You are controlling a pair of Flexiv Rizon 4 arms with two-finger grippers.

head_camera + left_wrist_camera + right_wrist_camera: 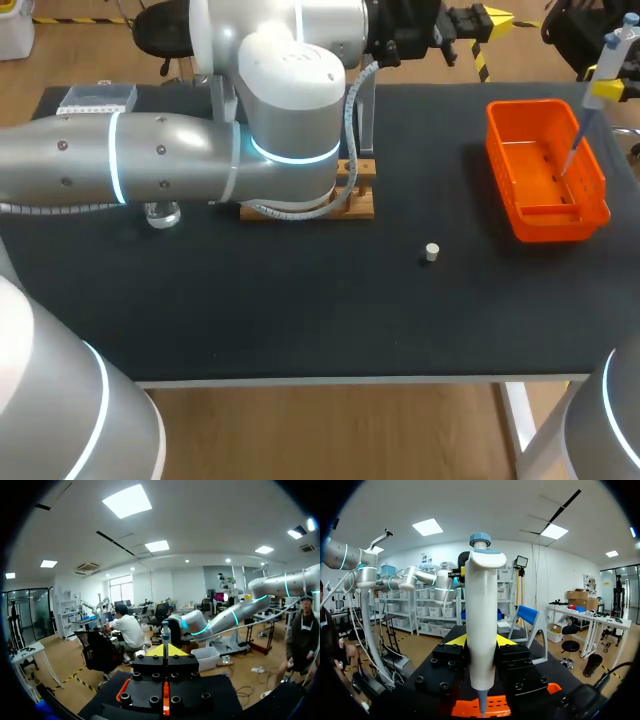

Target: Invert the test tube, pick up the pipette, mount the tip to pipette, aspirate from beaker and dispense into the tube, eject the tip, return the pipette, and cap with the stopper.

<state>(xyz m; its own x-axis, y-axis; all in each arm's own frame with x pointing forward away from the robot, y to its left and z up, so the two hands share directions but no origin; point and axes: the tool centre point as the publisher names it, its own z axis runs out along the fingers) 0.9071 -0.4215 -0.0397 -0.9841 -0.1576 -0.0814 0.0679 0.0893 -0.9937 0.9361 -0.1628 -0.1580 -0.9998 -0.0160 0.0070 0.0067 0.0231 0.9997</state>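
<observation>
The white pipette (603, 75) with a blue top hangs upright at the far right, its thin lower end over the orange bin (590, 205). In the right wrist view my right gripper (481, 641) is shut on the pipette (481, 615) body, with the bin (465, 709) below. My left arm crosses the table and covers most of the wooden rack (360, 198); no test tube shows. Its gripper (480, 22) points past the far edge, shut and empty, yellow tips together (166, 651). A small white stopper (431, 252) lies mid-table. A glass beaker (160, 214) peeks out under the left arm.
A clear tip box (95, 98) stands at the far left corner. The bulky left arm elbow (290, 110) hangs over the table's back middle. The front half of the black table (300, 320) holds only the stopper.
</observation>
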